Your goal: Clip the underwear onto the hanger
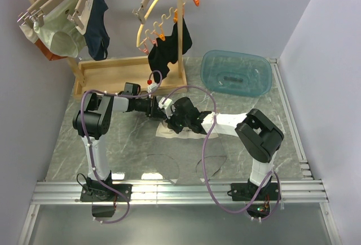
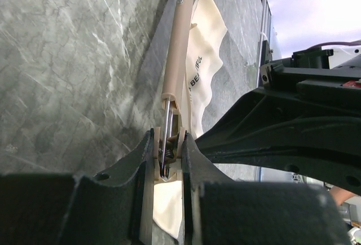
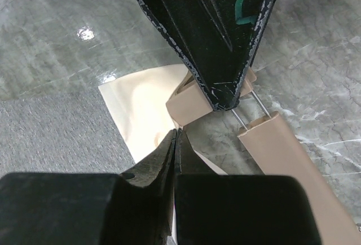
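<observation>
The wooden hanger (image 2: pixel 178 47) lies on the grey table, its bar running away from my left gripper (image 2: pixel 168 157). That gripper is shut on one of the hanger's clips (image 3: pixel 192 108), squeezing it. The pale beige underwear (image 2: pixel 204 53) lies flat beside the bar and shows under the clip; it also shows in the top view (image 1: pixel 167 134) and the right wrist view (image 3: pixel 144 101). My right gripper (image 3: pixel 176 139) is shut on the underwear's edge right next to the squeezed clip. In the top view both grippers (image 1: pixel 159 109) (image 1: pixel 171 124) meet at the table's middle and hide most of the hanger.
A wooden rack with a tray base (image 1: pixel 113 74) stands at the back left, holding pale green briefs (image 1: pixel 59 33), navy briefs (image 1: pixel 99 25), a yellow curved hanger (image 1: pixel 163 8) and a black garment (image 1: pixel 167 53). A blue tub (image 1: pixel 237 73) sits at the back right.
</observation>
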